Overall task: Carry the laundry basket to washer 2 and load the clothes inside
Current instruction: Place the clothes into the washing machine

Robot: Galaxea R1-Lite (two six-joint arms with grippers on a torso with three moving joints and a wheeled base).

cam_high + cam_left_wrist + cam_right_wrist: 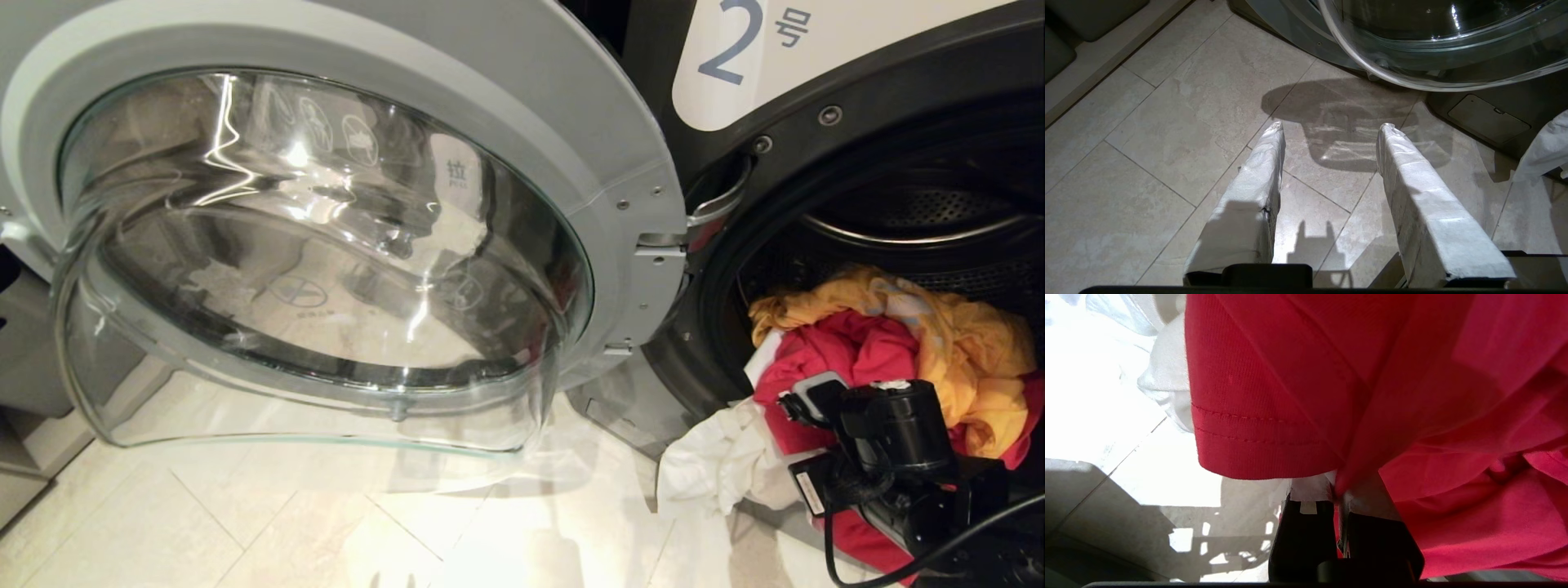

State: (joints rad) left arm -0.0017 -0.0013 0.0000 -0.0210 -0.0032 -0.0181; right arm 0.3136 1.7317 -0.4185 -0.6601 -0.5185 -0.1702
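Washer 2 [739, 49] stands with its round glass door [318, 261] swung open to the left. The clothes lie heaped in the drum mouth: a yellow-orange garment [955, 327] on top, a pinkish-red one [841, 347] below it, and a white one [718, 461] spilling over the lip toward the floor. My right arm [898, 441] reaches into that heap. In the right wrist view my right gripper [1337, 486] is shut on a fold of the red garment [1290, 375], beside the white cloth [1163, 379]. My left gripper [1332, 125] hangs open over the floor tiles, holding nothing. The laundry basket is out of view.
The open door [1433, 61] juts out low over the pale tiled floor [245, 523], close above my left gripper. A grey service flap [1488, 118] sits at the washer's base. Grey cabinet fronts [33, 359] stand at the far left.
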